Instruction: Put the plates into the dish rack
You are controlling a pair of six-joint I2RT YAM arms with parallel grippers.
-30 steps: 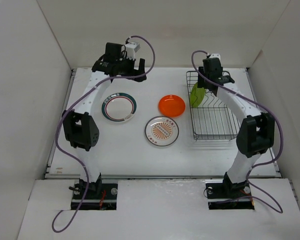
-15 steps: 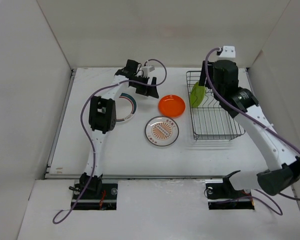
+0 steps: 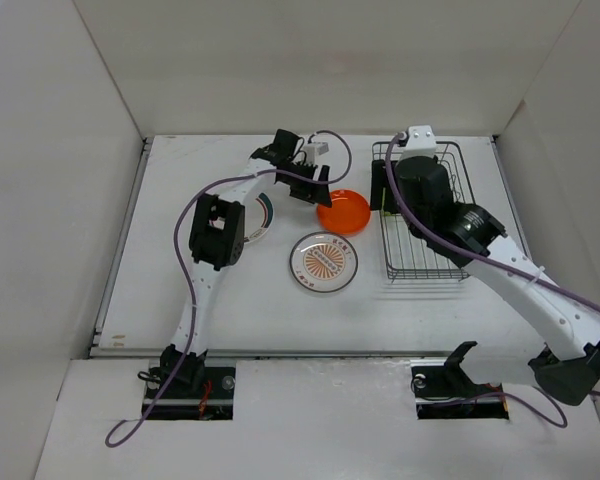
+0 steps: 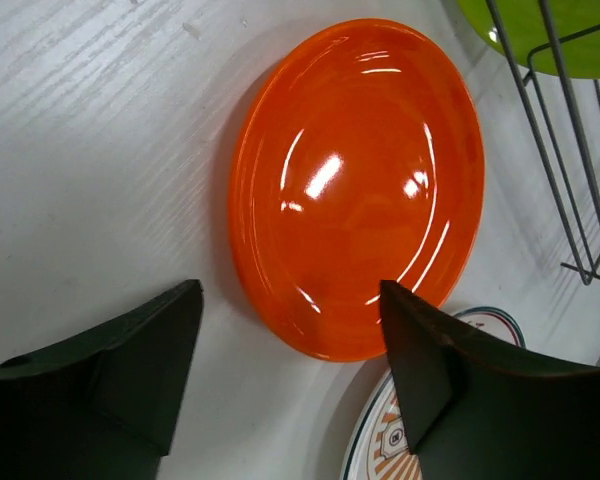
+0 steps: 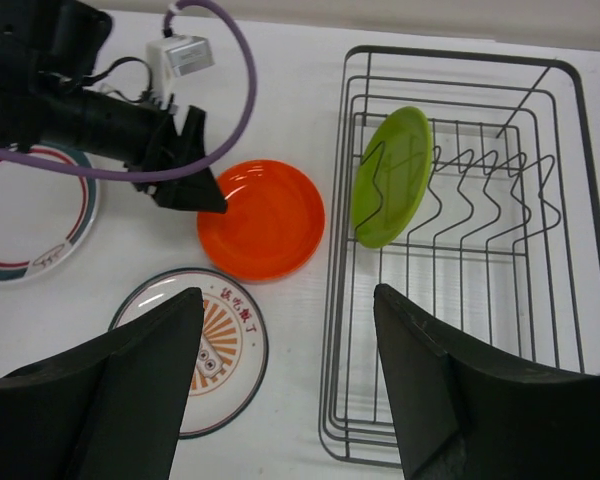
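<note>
Left gripper (image 4: 290,300): jaws apart, nothing clasped, low over one edge of the plain orange round plate (image 4: 360,180). That plate lies flat on the white table (image 3: 160,290), just beside the dark wire dish rack (image 5: 460,52).

Right gripper (image 5: 287,300): jaws spread, empty, high above the table.

Lime-green round plate (image 5: 390,175): tilted on edge among the rack's prongs.

White sunburst-centred plate (image 3: 324,262) and white plate with green-and-red ringed rim (image 5: 30,220): flat on the table, outside the rack.

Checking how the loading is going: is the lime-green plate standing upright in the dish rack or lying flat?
Upright, leaning slightly: the lime-green plate stands on edge inside the dish rack, its face turned sideways rather than up.
</note>
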